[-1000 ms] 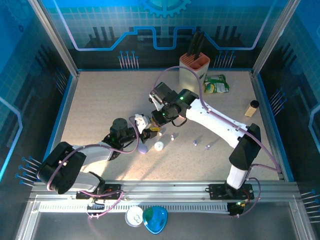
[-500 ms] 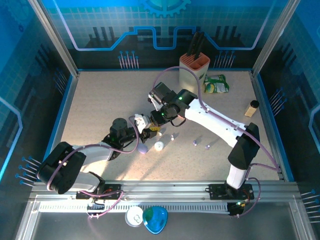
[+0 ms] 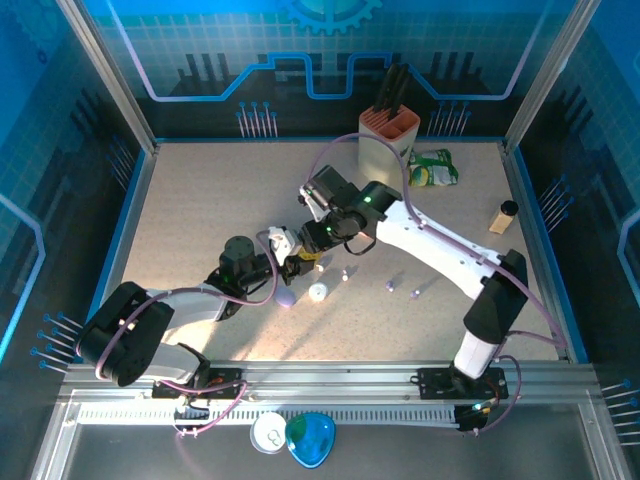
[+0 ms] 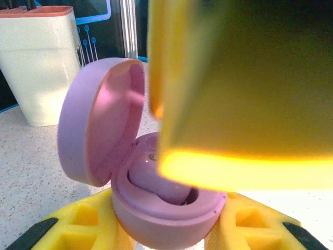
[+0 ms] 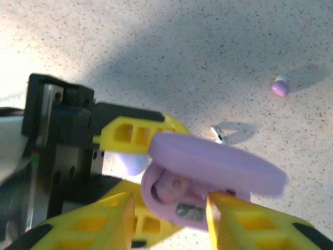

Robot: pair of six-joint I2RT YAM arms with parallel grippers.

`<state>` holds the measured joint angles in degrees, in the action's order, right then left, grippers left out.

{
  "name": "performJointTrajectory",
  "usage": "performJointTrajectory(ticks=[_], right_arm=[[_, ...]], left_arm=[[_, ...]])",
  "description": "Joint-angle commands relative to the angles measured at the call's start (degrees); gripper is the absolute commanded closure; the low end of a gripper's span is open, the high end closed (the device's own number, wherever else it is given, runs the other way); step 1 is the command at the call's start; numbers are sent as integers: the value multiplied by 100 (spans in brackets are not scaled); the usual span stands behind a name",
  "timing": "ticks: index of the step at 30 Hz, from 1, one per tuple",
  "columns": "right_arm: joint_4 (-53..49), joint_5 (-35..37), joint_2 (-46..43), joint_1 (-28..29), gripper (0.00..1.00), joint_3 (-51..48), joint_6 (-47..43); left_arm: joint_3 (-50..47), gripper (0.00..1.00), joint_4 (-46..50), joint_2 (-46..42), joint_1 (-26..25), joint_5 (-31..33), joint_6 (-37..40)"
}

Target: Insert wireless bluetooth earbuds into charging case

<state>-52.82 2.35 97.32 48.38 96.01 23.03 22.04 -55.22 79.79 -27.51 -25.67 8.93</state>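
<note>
Centrally, left gripper (image 3: 296, 262) clamps the open lilac charging case (image 4: 93, 125) (one earbud (image 4: 156, 179) seated inside); right gripper (image 5: 169, 208) hangs over it, jaws parted.

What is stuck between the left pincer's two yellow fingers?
An open lilac charging case, lid tipped up, sits between the yellow fingers of the left pincer; the left wrist view shows it.

the charging case (image 4: 130, 156) sits mid-worktop (image 3: 200, 200), clamped in your left pincer (image 3: 293, 263). your right pincer (image 5: 171, 221) hangs directly over it, one finger to either side with room between. four loose earbuds (image 3: 388, 287) lie in a row on the worktop to the right of the case. two spare cases (image 3: 318, 292) rest side by side just in front of it. at the rear stands a knife block (image 3: 389, 140), with a packet (image 3: 433, 168) to its right and a bottle (image 3: 503, 216) near the right edge.
</note>
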Motion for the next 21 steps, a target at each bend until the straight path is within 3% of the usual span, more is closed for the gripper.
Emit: performJointTrajectory(ticks=[1,6,12,21], right_arm=[[381,0,-722,67,57,-340,31],[1012,51,-1591,-113,55,-1197,191],[2486,-762,-2289,-1214,54,-2787,1047],[3969,-1052,-1432,-1849,51,-3632,2117]], left_arm=[[-98,76,-389,-11,94,59,-90],[-170,76,-382,-114,193,48,-128],[-299,76,-354,-341,294,65,-177],[-432,76,-2,-873,318,169,-167]])
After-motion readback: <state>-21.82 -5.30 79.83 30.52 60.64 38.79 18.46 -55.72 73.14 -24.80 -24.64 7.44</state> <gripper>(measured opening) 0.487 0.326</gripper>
